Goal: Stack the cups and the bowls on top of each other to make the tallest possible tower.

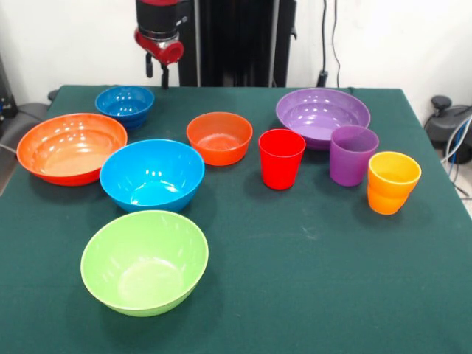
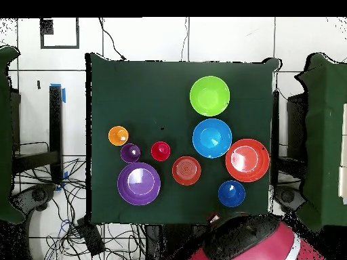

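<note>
Gripper (image 1: 155,72) hangs over the green worktop's (image 1: 310,251) far edge; it is open. All glossy plastic cups (image 1: 281,158) and bowls (image 1: 144,262) stand mouth-up.

I see open desk (image 1: 310,280) across the camera-side right | left side crowded: lime green bowl (image 1: 144,262), light blue bowl (image 1: 152,174), orange-red bowl (image 1: 71,147) close together | cups block right middle: red (image 1: 281,158), purple (image 1: 353,155), orange (image 1: 393,182) | narrow lane between small orange bowl (image 1: 219,137) and red cup
</note>
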Tool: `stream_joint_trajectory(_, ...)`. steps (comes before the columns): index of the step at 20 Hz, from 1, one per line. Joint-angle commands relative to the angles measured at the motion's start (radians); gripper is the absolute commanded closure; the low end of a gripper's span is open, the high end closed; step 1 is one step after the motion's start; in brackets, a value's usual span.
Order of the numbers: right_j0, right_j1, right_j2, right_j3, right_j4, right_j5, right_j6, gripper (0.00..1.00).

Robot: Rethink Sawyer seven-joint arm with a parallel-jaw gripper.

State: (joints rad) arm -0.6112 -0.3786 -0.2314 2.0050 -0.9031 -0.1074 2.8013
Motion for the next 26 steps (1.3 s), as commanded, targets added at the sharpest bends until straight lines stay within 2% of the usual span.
stream_joint_trajectory(1, 0.045, 0.061, 0.038, -0.132, -0.008, -0.092, -0.017, 0.0)
stream_joint_trajectory(7, 0.055, 0.073, 0.019, -0.141, -0.003, -0.112, -0.023, 0.0)
stream_joint_trajectory(16, 0.023, 0.046, 0.052, -0.14, -0.035, -0.082, -0.043, 0.0)
stream_joint_trajectory(20, 0.04, 0.056, 0.034, -0.139, -0.04, -0.105, -0.048, 0.0)
stream_joint_trajectory(26, 0.03, 0.07, 0.025, -0.148, -0.046, -0.128, -0.051, 0.0)
